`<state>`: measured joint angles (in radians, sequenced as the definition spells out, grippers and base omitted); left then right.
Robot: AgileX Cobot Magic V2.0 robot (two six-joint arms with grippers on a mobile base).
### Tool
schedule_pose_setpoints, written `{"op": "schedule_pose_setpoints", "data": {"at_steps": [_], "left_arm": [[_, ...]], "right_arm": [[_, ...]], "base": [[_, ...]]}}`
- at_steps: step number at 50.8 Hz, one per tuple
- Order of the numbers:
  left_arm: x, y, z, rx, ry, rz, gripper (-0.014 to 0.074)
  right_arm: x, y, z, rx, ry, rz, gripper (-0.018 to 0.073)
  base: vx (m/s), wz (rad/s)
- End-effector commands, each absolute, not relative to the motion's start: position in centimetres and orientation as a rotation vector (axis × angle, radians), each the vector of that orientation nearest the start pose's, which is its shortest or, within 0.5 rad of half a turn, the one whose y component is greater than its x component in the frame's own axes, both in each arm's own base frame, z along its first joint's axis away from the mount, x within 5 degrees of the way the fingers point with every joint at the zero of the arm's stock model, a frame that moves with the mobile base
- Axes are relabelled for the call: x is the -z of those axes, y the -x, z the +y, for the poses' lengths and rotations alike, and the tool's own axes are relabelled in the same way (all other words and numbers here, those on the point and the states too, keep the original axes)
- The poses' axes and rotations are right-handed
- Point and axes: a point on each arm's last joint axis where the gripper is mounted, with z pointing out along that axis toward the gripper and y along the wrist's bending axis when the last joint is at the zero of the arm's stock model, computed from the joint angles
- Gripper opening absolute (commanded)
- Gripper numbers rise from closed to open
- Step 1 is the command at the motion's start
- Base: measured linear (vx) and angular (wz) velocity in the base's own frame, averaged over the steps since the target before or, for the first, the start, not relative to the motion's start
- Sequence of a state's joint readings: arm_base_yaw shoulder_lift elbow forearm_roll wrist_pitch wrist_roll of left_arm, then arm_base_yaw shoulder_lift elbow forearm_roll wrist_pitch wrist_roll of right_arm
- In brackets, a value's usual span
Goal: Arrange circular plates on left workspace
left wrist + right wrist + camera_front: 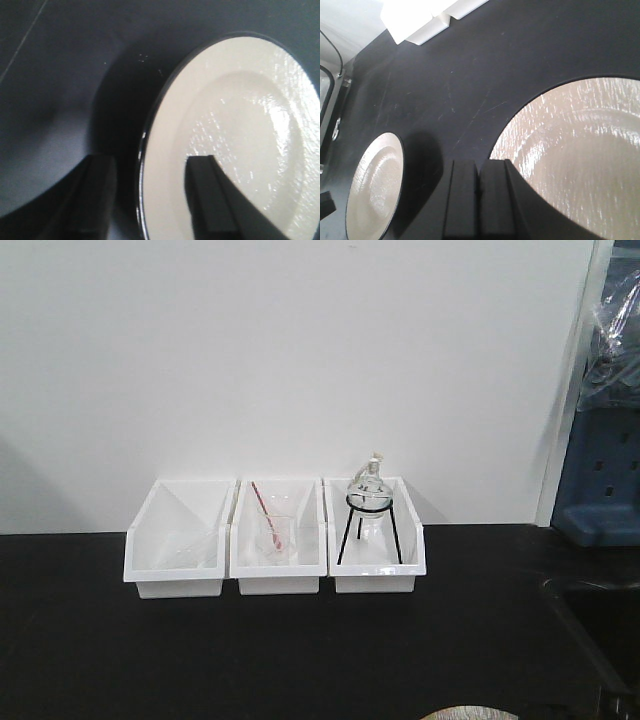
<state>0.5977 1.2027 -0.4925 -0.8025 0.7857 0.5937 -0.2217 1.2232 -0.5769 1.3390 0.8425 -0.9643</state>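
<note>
Two glossy beige plates lie on the black countertop (470, 85). In the right wrist view one plate (580, 160) fills the right side and the other plate (372, 190) sits at the far left with a dark shadow beside it. My right gripper (479, 200) is shut and empty, over bare counter just left of the near plate's edge. In the left wrist view my left gripper (150, 195) is open; its fingers straddle the rim of a plate (240, 140), one finger (210, 200) over the plate's face, the other outside the rim. A sliver of plate (470, 714) shows at the bottom of the front view.
Three white bins (275, 540) stand in a row by the back wall, holding glassware; the right bin has a round flask on a black tripod (370, 505). A recessed sink (600, 630) lies at the counter's right. A blue object (600, 490) stands at the far right.
</note>
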Motion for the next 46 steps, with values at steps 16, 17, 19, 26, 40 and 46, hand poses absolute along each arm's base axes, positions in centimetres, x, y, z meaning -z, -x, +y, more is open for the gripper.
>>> {"op": "schedule_pose_setpoints", "data": {"at_steps": [16, 17, 19, 26, 40, 46], "left_arm": [[-16.9, -20.2, 6.3, 0.896, 0.690, 2.501, 0.0421], [-16.8, -20.3, 6.3, 0.914, 0.694, 2.499, 0.0416], [-16.5, -20.5, 6.2, 0.955, 0.692, 2.494, 0.0397], [-15.6, -20.8, 6.0, 1.059, 0.713, 2.490, 0.0297], [-17.1, -21.8, 5.1, 1.293, 0.647, 2.280, -0.0007], [-18.1, -23.1, 4.2, 1.375, 0.672, 2.134, -0.0006]], "right_arm": [[-25.7, -21.9, 2.3, -1.040, -0.134, 2.185, -0.0001], [-25.7, -21.9, 2.3, -1.040, -0.134, 2.185, -0.0001], [-25.8, -21.9, 2.3, -1.041, -0.136, 2.183, -0.0001], [-25.8, -21.9, 2.3, -1.050, -0.137, 2.180, -0.0001], [-25.8, -21.8, 2.3, -1.051, -0.135, 2.180, -0.0001], [-25.8, -21.8, 2.3, -1.051, -0.135, 2.180, -0.0001]], "base": [[0.00, 0.00], [0.00, 0.00], [0.00, 0.00], [0.00, 0.00], [0.00, 0.00], [0.00, 0.00]]}}
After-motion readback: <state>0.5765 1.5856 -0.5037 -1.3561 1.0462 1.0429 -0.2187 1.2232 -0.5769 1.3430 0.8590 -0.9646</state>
